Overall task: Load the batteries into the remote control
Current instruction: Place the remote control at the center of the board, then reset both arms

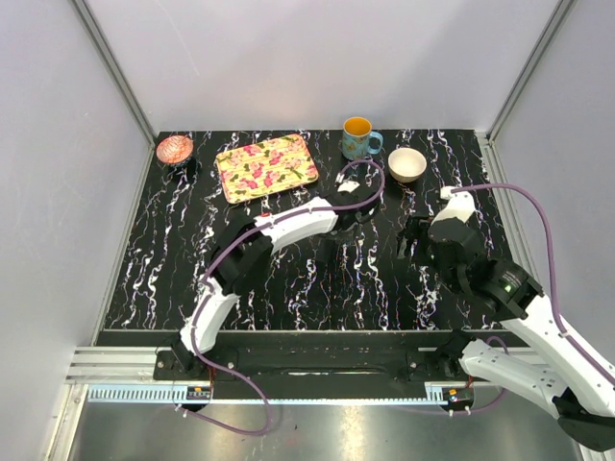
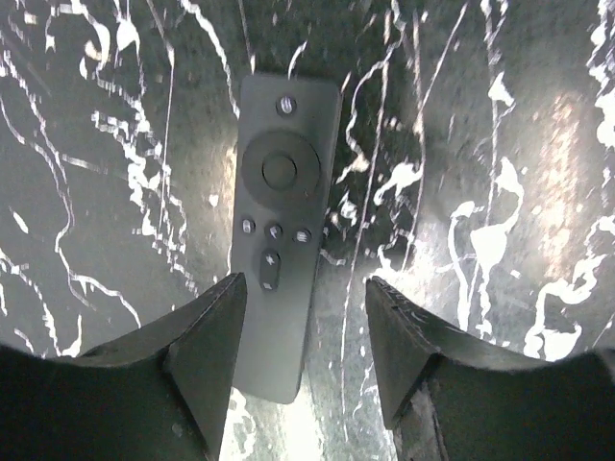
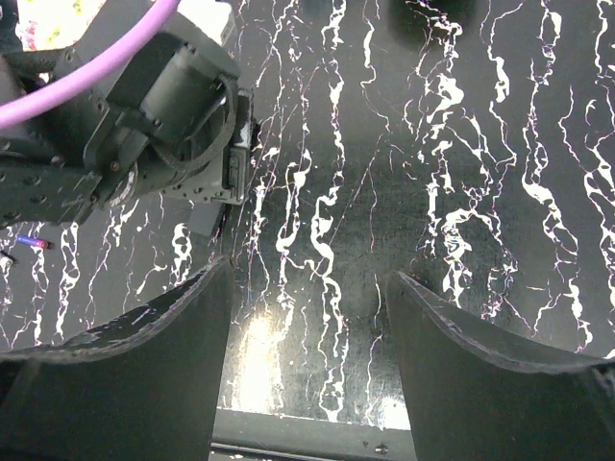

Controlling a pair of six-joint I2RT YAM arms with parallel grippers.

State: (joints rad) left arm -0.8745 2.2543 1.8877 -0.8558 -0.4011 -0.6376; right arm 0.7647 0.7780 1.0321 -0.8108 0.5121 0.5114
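Top view: the left gripper (image 1: 332,248) hung mid-table, with the mug (image 1: 358,139) and flowered tray (image 1: 266,166) beyond it.

Left wrist: its jaws stood apart astride the near end of the remote control (image 2: 279,230). The remote lay flat, buttons up, its long axis pointing away.

Right wrist: to its right, the right gripper (image 3: 307,365) gaped wide, holding nothing.

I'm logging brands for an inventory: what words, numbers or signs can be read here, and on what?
No readable text anywhere.
On the remote control: small marks on its buttons, too blurred to read.
On the mug and the tray: patterns only, no lettering visible.
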